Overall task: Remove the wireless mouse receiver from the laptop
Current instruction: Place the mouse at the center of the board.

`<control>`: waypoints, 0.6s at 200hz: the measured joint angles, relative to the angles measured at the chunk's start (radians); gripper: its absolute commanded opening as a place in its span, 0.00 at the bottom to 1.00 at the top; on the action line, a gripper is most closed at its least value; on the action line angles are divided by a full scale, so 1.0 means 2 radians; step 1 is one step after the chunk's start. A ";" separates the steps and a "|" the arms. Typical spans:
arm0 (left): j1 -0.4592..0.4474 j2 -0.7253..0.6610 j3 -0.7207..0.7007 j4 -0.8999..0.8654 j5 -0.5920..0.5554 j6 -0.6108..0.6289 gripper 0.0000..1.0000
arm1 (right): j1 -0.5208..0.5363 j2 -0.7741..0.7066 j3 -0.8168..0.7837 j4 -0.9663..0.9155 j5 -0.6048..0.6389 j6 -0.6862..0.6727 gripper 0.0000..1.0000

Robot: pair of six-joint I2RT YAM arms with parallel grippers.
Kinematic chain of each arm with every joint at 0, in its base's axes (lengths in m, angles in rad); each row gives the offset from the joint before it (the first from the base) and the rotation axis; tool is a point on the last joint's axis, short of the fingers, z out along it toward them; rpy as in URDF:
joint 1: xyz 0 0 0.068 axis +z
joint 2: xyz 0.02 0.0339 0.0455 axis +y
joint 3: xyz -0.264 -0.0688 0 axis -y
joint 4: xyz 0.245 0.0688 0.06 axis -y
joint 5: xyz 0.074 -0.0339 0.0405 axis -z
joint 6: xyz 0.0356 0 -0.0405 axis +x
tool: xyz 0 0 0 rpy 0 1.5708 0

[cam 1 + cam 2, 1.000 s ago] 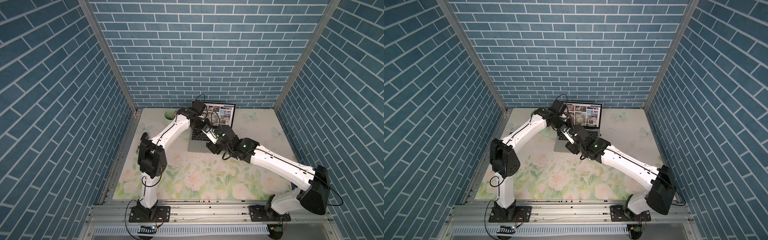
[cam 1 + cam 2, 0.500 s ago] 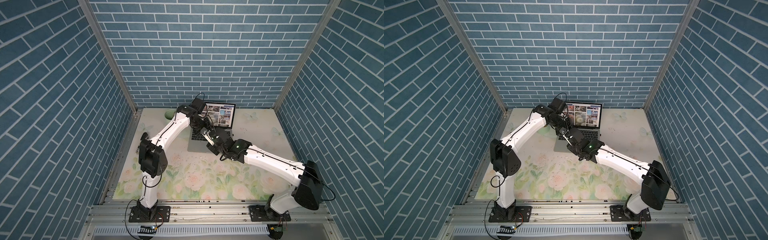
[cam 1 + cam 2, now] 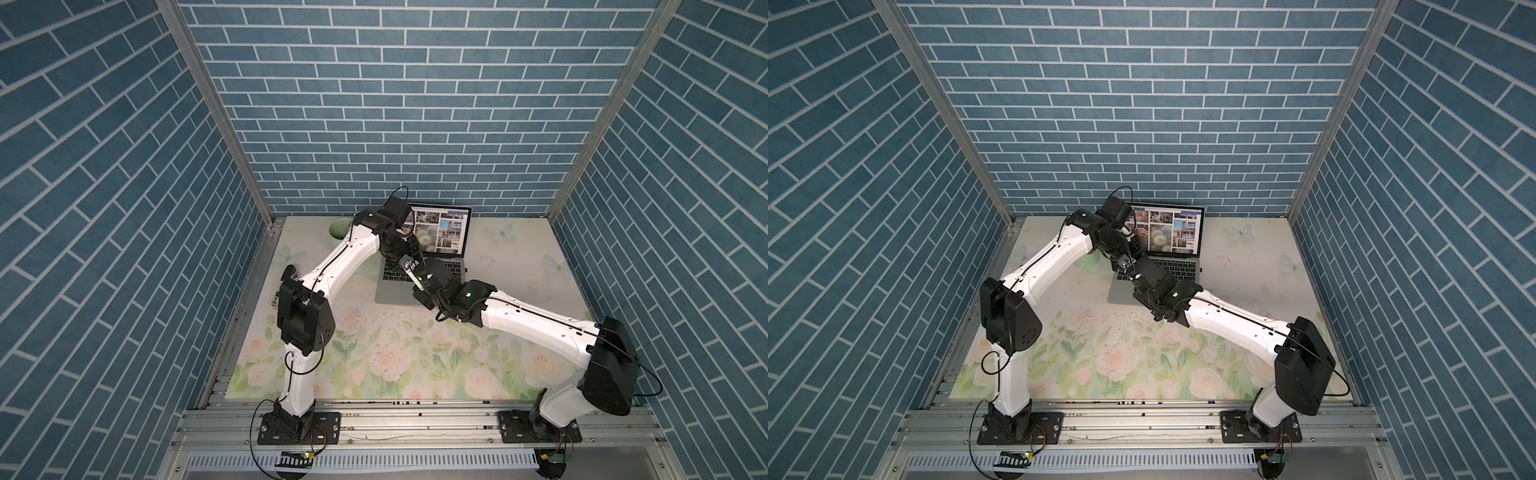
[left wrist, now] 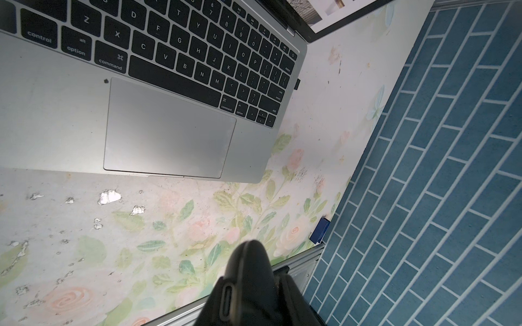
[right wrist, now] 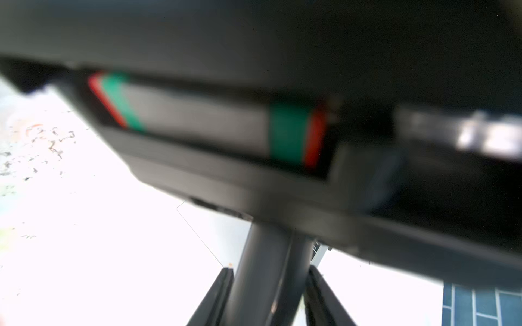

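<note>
The silver-grey laptop (image 3: 390, 293) (image 3: 1121, 293) stands open at the back of the floral table. The left wrist view shows its keyboard and trackpad (image 4: 169, 135). The wireless mouse receiver (image 4: 297, 83) is a tiny black stub sticking out of the laptop's right edge, level with the keyboard. My left gripper (image 4: 251, 279) hangs above the keyboard's left part (image 3: 404, 258) and is shut on a flat black mouse (image 4: 248, 262). My right gripper (image 5: 268, 278) (image 3: 410, 269) meets it there. Its fingers (image 5: 220, 290) lie along both sides of that mouse (image 5: 265, 254). Neither gripper is near the receiver.
A green bowl (image 3: 340, 229) sits at the back left, partly behind the left arm. A small blue block (image 4: 320, 231) lies at the table's edge by the wall. Blue brick walls close in three sides. The mat's surface is flaked in front of the laptop.
My right arm has reached further in over the laptop to the left gripper, and its jaws have narrowed round the mouse. The left arm has only shifted slightly.
</note>
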 measured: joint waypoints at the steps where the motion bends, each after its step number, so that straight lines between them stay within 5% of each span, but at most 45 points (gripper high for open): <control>1: 0.000 0.000 0.000 0.000 0.000 -0.001 0.00 | 0.000 0.000 0.000 0.001 0.001 0.001 0.33; 39: 0.001 0.000 -0.010 0.008 0.002 -0.020 0.00 | 0.003 0.001 -0.008 0.010 0.015 0.003 0.12; 100: 0.001 -0.001 -0.026 0.022 0.005 -0.029 0.00 | 0.003 0.001 -0.022 0.024 0.016 0.002 0.00; 120: 0.001 -0.001 -0.040 0.035 0.014 -0.029 0.45 | 0.003 -0.002 -0.031 0.028 0.016 0.002 0.00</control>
